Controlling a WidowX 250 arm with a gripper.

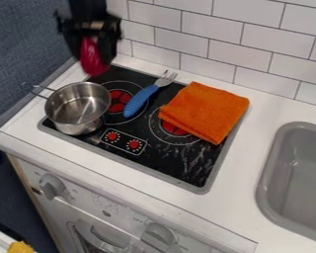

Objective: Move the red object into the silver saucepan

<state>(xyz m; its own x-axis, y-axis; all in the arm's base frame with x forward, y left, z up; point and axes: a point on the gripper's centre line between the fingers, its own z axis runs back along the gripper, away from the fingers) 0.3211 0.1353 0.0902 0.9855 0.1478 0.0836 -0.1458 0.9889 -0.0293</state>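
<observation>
Half done, probably: holding red object [93, 62] clamped in gripper [95, 52], up near silver saucepan [69, 126], needing to align, lower, release.

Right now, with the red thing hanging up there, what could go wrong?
The red thing hangs in the jaws beyond the pan's far rim, so letting go here might drop it on the stove or counter. On the way down, it or the jaws could knock the pan, which might slide or tip.
</observation>
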